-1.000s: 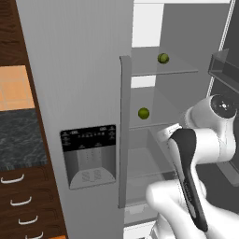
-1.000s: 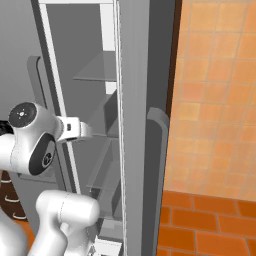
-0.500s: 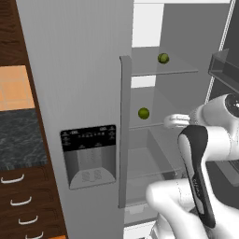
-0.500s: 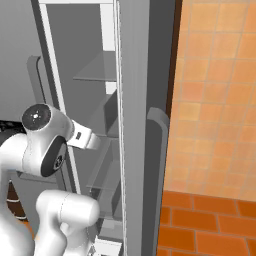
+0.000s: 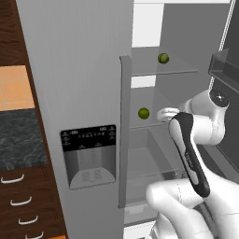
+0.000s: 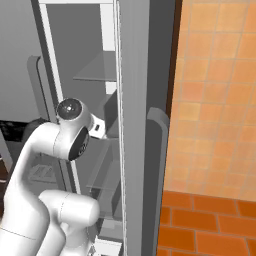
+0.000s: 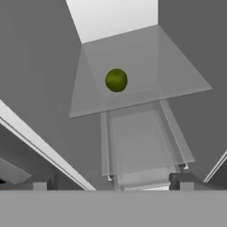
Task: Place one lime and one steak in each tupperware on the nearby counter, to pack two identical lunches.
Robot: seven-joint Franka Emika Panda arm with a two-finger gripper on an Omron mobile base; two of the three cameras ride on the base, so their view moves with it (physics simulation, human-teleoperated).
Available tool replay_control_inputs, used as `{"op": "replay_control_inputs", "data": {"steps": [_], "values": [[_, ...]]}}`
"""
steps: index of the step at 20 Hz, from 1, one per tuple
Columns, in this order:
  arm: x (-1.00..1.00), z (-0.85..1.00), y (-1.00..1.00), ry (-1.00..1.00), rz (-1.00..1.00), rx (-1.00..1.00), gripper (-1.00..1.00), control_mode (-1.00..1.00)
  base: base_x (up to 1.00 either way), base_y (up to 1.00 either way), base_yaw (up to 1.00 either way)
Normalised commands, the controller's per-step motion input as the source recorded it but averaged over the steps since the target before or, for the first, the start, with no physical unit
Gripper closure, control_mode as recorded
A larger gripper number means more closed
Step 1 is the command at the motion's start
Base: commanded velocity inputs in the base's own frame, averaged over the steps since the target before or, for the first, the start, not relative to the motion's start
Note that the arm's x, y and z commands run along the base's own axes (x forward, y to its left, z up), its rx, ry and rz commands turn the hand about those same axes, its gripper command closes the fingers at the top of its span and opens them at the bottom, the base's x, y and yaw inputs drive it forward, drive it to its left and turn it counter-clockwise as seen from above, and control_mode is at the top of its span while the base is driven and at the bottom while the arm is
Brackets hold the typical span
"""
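Note:
Two limes lie in the open fridge. One lime [image 5: 163, 58] sits on the upper glass shelf. The other lime [image 5: 144, 113] rests on the middle glass shelf [image 7: 177, 84] and appears in the hand view as a green ball [image 7: 116, 80]. My gripper [image 5: 160, 113] is level with this lower lime, just to its right and apart from it. The dark fingertips [image 7: 46, 184] stand wide apart, so the gripper [image 7: 116, 182] is open and empty. The counter [image 5: 21, 140] lies at the far left. The steak and the tupperware are out of view.
The closed grey fridge door [image 5: 79, 93] carries a dispenser panel [image 5: 89, 154] and a tall handle [image 5: 124, 130]. A clear drawer [image 7: 142, 142] sits under the middle shelf. Door bins [image 5: 226, 70] hang at right. Brown drawers [image 5: 18, 205] sit below the counter.
The arm has reached further into the fridge, carrying the hand up and left toward the middle-shelf lime. The jaws stayed open.

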Motion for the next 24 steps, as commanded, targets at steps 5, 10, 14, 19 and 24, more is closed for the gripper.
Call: {"op": "replay_control_inputs", "data": {"steps": [5, 10, 14, 19, 24], "values": [[0.90, -0.52, 0.01, 0.03, 0.10, 0.00, -1.00, -1.00, 0.00, 0.00, 0.00], [0.85, -0.22, 0.00, 0.12, 0.12, -0.03, -1.00, -1.00, 0.00, 0.00, 0.00], [0.87, -0.02, 0.00, 0.16, 0.08, 0.00, -1.00, -1.00, 0.00, 0.00, 0.00], [0.62, -0.08, -0.01, 0.03, 0.00, 0.00, -1.00, -1.00, 0.00, 0.00, 0.00], [0.29, -0.31, -0.05, 0.00, 0.00, 0.00, -1.00, -1.00, 0.00, 0.00, 0.00]]}}
